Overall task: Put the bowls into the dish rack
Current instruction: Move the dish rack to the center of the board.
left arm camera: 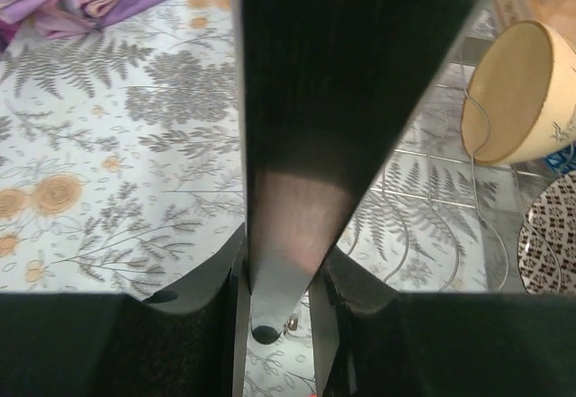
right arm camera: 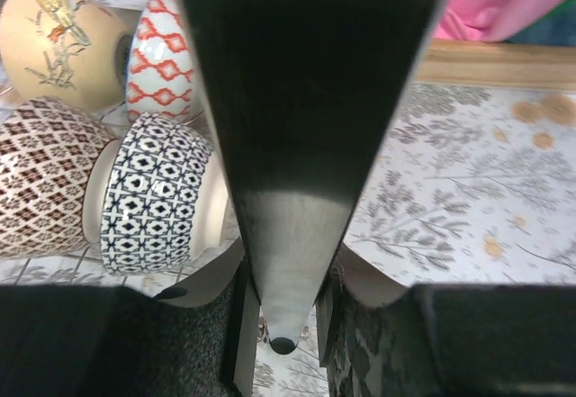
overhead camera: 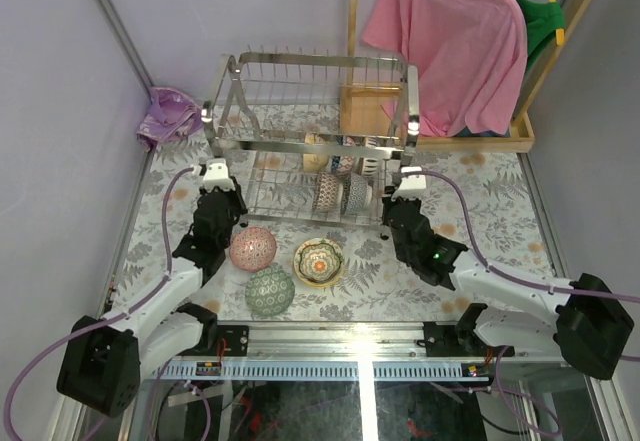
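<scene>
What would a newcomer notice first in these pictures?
The shiny steel dish rack mid-table stands out, patterned bowls on edge in its lower tier, the left gripper and right gripper each clamped on a front post. Next, the pink shirt hanging far right and three loose bowls before the rack.

Shiny wire dish rack; bowls probably glazed ceramic.

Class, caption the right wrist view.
Right gripper clamps the dish rack's post beside four patterned bowls on their sides.
</scene>
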